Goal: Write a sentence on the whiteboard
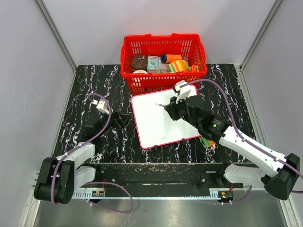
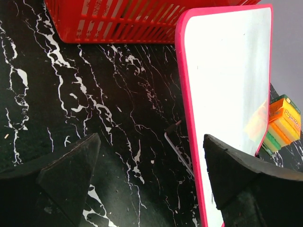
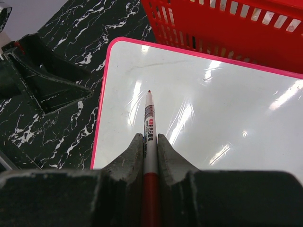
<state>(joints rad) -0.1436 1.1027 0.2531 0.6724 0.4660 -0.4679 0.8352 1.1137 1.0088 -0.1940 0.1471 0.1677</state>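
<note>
- Top view: the whiteboard (image 1: pixel 161 125) is propped at a slant in the middle of the black marbled table (image 1: pixel 80 94). Its far edge is just beside the red basket (image 1: pixel 163 59) of packaged goods.
- The right gripper (image 1: pixel 168 106) reaches over the board's far part, pinching a marker (image 1: pixel 161 105) whose tip points left.
- The left gripper (image 1: pixel 119 119) sits low over the table, just left of the board.
- Left wrist view: the left gripper (image 2: pixel 151 179) is spread wide and holds nothing. The whiteboard (image 2: pixel 227 94) runs along its right finger, the basket (image 2: pixel 142 19) is beyond, and a striped orange-green pack (image 2: pixel 282 124) lies past the board.
- Right wrist view: the right gripper (image 3: pixel 150 142) is pressed together on the marker (image 3: pixel 149 118). The marker's red tip is over the whiteboard (image 3: pixel 222 109) near its left rim; I cannot tell whether it touches.
</note>
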